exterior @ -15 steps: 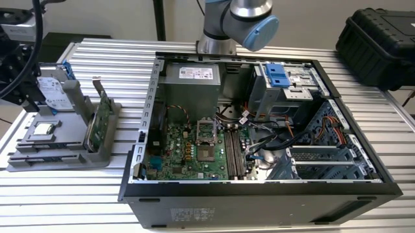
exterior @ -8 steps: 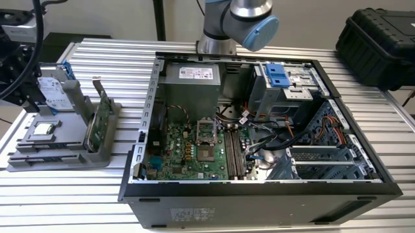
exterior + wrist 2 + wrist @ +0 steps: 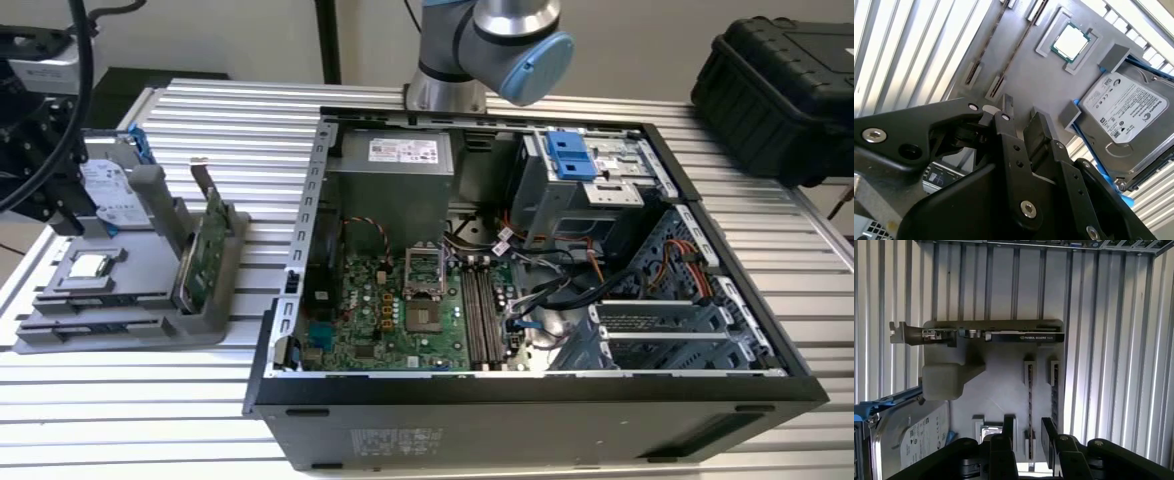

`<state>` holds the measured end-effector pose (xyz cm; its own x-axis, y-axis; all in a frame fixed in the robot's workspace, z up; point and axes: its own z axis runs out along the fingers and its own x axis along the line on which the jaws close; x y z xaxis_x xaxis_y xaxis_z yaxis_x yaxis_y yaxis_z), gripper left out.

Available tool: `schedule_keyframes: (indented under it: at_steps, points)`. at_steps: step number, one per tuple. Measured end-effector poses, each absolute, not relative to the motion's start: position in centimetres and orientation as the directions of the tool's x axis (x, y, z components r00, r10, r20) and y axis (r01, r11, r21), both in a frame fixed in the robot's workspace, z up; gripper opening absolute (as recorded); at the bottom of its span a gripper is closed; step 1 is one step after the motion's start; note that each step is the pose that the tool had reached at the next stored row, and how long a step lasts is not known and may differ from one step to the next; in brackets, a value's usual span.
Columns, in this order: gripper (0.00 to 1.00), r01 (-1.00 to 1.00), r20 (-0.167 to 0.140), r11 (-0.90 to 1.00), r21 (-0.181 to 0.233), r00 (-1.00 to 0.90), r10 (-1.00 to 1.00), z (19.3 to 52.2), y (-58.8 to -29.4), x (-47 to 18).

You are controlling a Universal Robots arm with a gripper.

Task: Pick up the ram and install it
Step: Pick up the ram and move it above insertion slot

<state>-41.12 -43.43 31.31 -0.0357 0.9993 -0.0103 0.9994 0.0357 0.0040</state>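
A slatted metal table point(image 3: 200, 110) carries everything. The open computer case point(image 3: 534, 410) lies beside the grey holder point(image 3: 999, 385), on the exterior view's right of it. A silver hard drive point(image 3: 1126, 120) in blue rails leans at one edge of the holder. A wide green card point(image 3: 1004, 336) with a metal bracket stands on edge along one end of the holder. The gripper point(image 3: 1028, 422) hangs over the holder with its two black fingers point(image 3: 1009, 427) spread wide and nothing clamped between them. The ram point(image 3: 1029, 400) stands on edge in a narrow slot of the holder, and in the first wrist view its line runs into the gap between the fingers. A square processor chip point(image 3: 1070, 41) sits in a recess of the holder, near the hard drive.
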Motion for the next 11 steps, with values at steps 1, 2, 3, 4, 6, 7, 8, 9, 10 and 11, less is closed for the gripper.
schedule_keyframes:
  at_steps: [1, 2, 3, 4, 6, 7, 8, 9, 10, 11]
  points:
    - [1.0, 0.999, -0.01, 0.036, 0.004, -0.036, 0.999, 31.24, -43.43, -41.12]
    - [1.0, 0.999, -0.01, 0.036, 0.003, -0.036, 0.999, 31.18, -43.43, -41.12]
    - [1.0, 0.999, -0.011, 0.036, 0.003, -0.036, 0.999, 31.11, -43.43, -41.12]
    - [1.0, 0.999, -0.011, 0.036, 0.003, -0.036, 0.999, 31.04, -43.43, -41.12]
    - [1.0, 0.999, -0.011, 0.036, 0.002, -0.036, 0.999, 30.89, -43.43, -41.12]
    - [1.0, 0.999, -0.011, 0.036, 0.001, -0.036, 0.999, 30.82, -43.43, -41.12]
    - [1.0, 0.999, -0.011, 0.036, 0.001, -0.036, 0.999, 30.75, -43.43, -41.12]
    - [1.0, 0.999, -0.011, 0.036, 0.001, -0.036, 0.999, 30.68, -43.44, -41.11]
    - [1.0, 0.999, -0.012, 0.036, 0.0, -0.036, 0.999, 30.61, -43.44, -41.11]
    - [1.0, 0.999, -0.012, 0.036, 0.0, -0.036, 0.999, 30.54, -43.44, -41.11]
